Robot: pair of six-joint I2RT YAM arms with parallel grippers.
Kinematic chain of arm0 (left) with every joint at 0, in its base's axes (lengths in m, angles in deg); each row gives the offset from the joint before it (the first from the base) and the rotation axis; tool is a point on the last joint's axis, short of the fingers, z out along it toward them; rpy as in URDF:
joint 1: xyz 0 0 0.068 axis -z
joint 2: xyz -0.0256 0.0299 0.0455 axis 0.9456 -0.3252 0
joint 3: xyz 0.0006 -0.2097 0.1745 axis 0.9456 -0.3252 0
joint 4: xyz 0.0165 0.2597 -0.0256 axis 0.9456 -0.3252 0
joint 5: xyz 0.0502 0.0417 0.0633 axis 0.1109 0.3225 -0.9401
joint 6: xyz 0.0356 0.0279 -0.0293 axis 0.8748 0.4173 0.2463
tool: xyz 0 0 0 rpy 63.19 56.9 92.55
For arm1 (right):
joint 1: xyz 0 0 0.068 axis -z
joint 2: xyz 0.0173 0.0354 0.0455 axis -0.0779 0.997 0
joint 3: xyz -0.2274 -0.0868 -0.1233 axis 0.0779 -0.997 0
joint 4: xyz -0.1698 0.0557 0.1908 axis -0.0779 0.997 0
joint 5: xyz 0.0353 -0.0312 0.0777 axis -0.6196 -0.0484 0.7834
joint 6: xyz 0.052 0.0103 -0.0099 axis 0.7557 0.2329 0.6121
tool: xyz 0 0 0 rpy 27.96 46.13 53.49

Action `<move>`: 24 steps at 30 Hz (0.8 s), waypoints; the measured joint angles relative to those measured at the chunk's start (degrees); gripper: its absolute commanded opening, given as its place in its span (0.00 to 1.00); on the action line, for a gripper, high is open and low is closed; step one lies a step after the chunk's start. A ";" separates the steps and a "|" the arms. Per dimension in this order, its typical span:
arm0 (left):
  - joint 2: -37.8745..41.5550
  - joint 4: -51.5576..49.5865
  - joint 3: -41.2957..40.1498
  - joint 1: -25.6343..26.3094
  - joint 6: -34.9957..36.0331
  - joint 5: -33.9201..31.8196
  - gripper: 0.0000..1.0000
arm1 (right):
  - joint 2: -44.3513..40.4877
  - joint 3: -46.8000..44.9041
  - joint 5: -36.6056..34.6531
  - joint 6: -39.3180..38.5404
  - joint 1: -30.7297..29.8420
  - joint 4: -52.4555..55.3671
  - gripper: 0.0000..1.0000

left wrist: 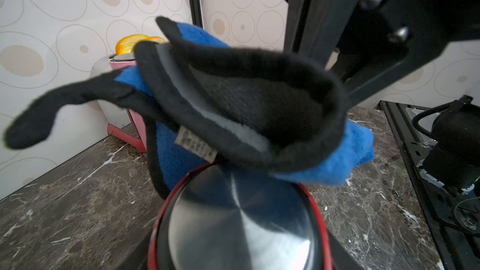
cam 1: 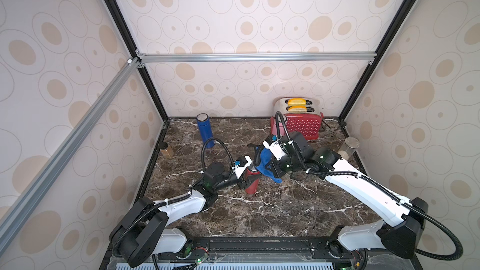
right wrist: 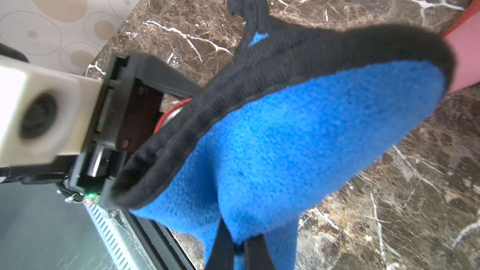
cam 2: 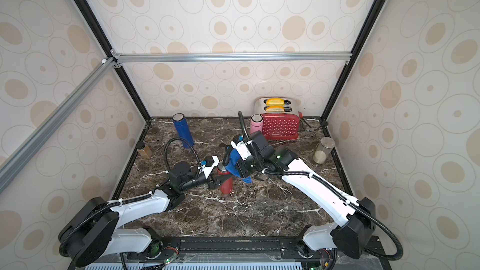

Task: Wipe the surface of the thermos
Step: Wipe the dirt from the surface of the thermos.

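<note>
Jaws of the left gripper [cam 1: 246, 181] stand part-way apart and clamp the red thermos [cam 1: 252, 186] from both sides just below its cap. Those of the right gripper [cam 1: 270, 168] are pressed together on a fold of the blue cloth [cam 1: 265, 163], a fleece piece with black trim. The thermos stands upright near the middle of the marble tabletop [cam 1: 259, 216], between the two arms. In the left wrist view its steel cap [left wrist: 241, 224] sits directly under the cloth, which drapes over the far edge of the cap. Whether the fabric presses on the red wall below cannot be told, since the cloth hides that side. Assessment: the wiping step is in hand, with one arm steadying the vessel and the other bringing the cloth against its top and upper flank. The next move, in my judgement, calls for drawing the cloth down and round the body with light sideways pressure while the left grip is kept firm. A hard push from the right could tilt the thermos or turn it within the jaws. The loose black strap of the cloth may also snag on the left gripper. Other items stand well apart at the rear: a blue thermos [cam 1: 205, 131], a pink thermos [cam 2: 255, 124] just beside the red toaster [cam 1: 302, 127], and a glass jar [cam 1: 348, 149].
</note>
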 measured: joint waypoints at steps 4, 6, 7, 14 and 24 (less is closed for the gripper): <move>0.00 -0.04 0.00 -0.04 -0.22 -0.04 0.00 | 2.12 1.36 -0.76 0.39 -1.01 0.07 0.00; 0.00 -0.04 0.00 -0.04 -0.20 -0.13 0.00 | 2.19 1.60 -1.18 0.52 -1.20 0.17 0.00; 0.00 -0.02 0.00 -0.04 -0.17 -0.11 0.00 | 2.19 1.60 -1.38 0.61 -1.33 0.17 0.00; 0.00 -0.09 0.00 -0.15 -0.55 -0.28 0.00 | 3.56 3.34 -2.29 0.61 -1.70 0.63 0.00; 0.09 -0.26 0.02 -0.13 -0.37 -0.24 0.00 | 2.89 3.78 -4.83 0.85 -3.61 -0.02 0.00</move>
